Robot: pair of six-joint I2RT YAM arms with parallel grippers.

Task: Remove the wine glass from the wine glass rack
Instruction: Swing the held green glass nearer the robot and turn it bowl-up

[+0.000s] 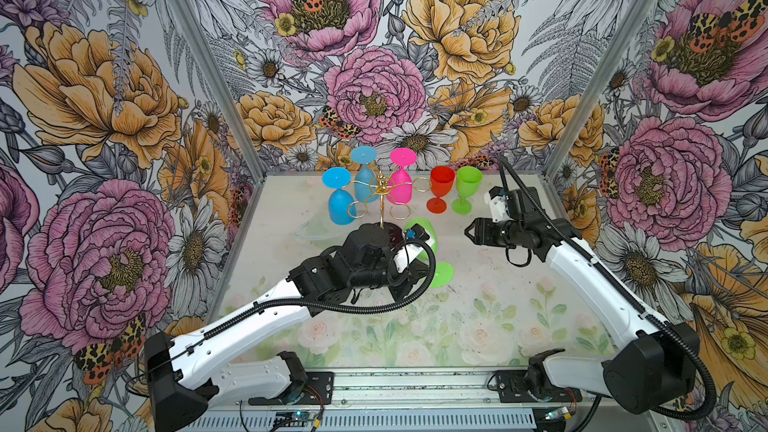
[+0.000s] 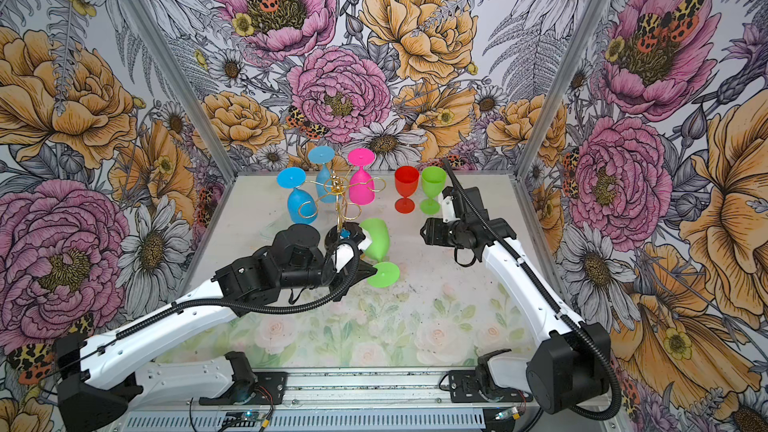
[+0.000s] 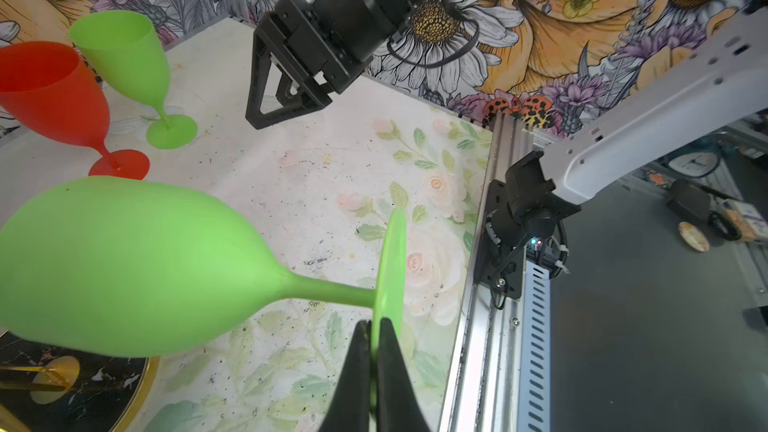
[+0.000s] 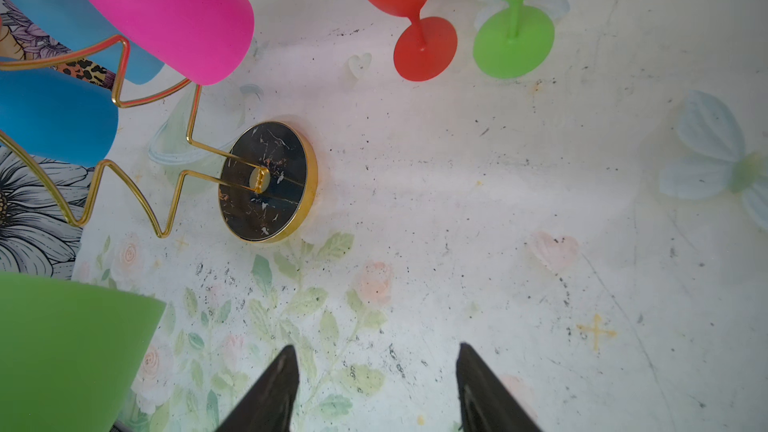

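The table carried the wine glass rack. The green wine glass was off the rack's arms, tipped on its side near the base. The left gripper pinched its foot. The right gripper stood spread and empty.

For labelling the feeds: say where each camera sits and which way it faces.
Top views: high in front, facing down toward the back wall; left arm and right arm show.
Left wrist: on the left arm, facing along shut jaws pinching a green glass's foot; right arm beyond.
Right wrist: on the right arm, facing down past open jaws at the table.
Shared: both wrist views show the rack's base and red glass.
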